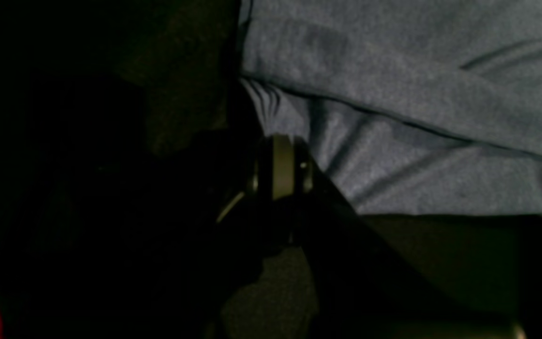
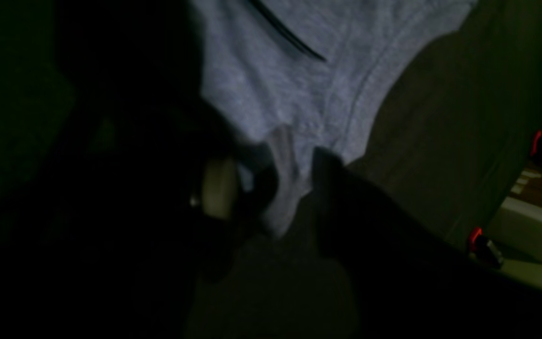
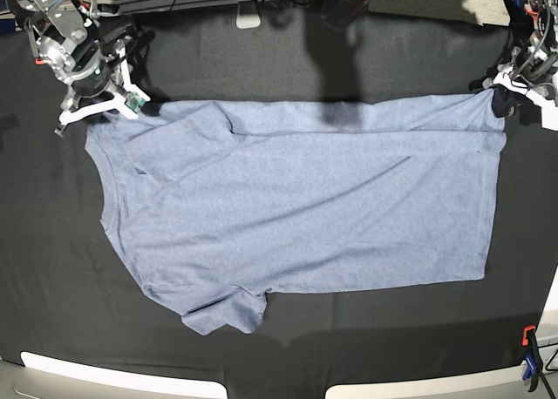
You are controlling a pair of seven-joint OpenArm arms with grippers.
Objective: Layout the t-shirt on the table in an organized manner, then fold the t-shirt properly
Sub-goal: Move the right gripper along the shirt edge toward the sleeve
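Observation:
The light blue-grey t-shirt (image 3: 296,207) lies spread flat on the black table (image 3: 366,329), collar end to the left and hem to the right, with one sleeve folded in at the far left. My left gripper (image 3: 504,94) sits at the far right hem corner, shut on the pinched cloth (image 1: 294,122). My right gripper (image 3: 132,107) is at the far left shoulder. In the right wrist view its jaws (image 2: 292,176) stand apart, with a raised fold of the shirt (image 2: 285,188) between them, clear of one finger.
Orange clamps (image 2: 475,235) (image 3: 529,347) grip the table cloth at its edges. A white object (image 3: 248,20) lies at the far edge. The table's near edge (image 3: 122,373) runs along the bottom, and floor and boxes (image 2: 525,226) lie beyond the side.

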